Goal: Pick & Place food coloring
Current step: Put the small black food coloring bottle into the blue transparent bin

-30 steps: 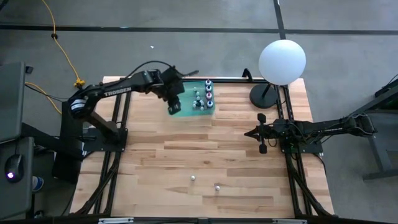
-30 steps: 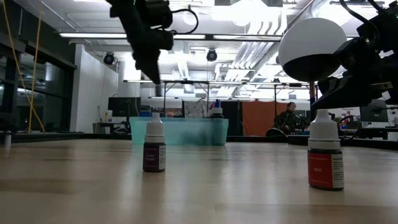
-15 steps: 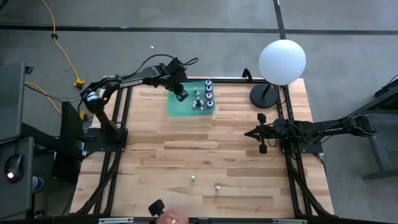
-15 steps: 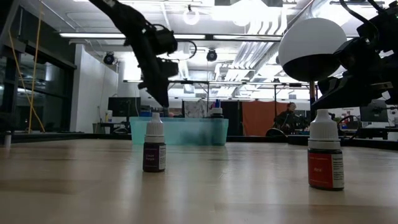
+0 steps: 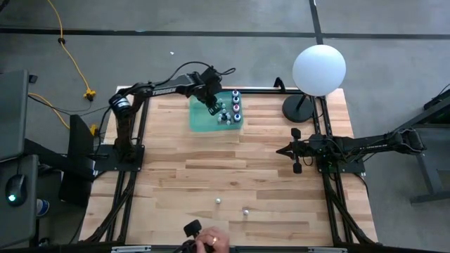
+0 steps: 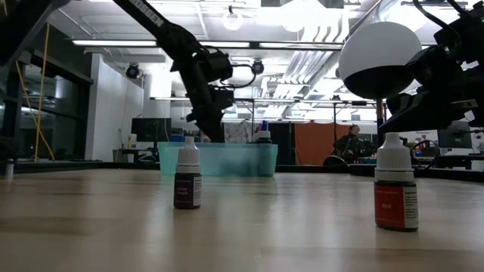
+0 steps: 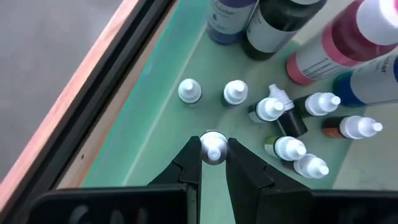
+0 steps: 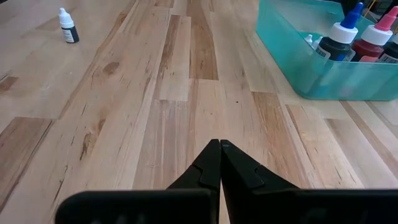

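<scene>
A teal bin (image 5: 200, 121) at the table's far middle holds several small white-capped food coloring bottles (image 7: 273, 111) and a few bigger bottles (image 7: 323, 46). My left gripper (image 5: 213, 109) reaches down into the bin, shut on one small food coloring bottle (image 7: 213, 149). Two more food coloring bottles stand upright on the table near its front edge: a purple one (image 6: 187, 180) and a red one (image 6: 395, 185). My right gripper (image 8: 219, 144) waits shut at the table's right side (image 5: 281, 150), holding nothing. My left gripper pinches the small bottle at its white cap (image 7: 213, 152) between its two fingertips. The fingers slant down into the bin from the table's left side. The bottle's body is hidden below the cap, so I cannot tell whether it touches the bin floor.
A white globe lamp (image 5: 318, 68) stands on its dark base at the far right corner. A person's hand (image 5: 211, 242) with a dark object shows at the near edge. Bare wood lies between the bin and the two front bottles.
My left gripper has gone from the bin's left edge toward the table's right and far side and has sunk down into the bin, staying shut on the small bottle. A person's hand has come into view at the near edge.
</scene>
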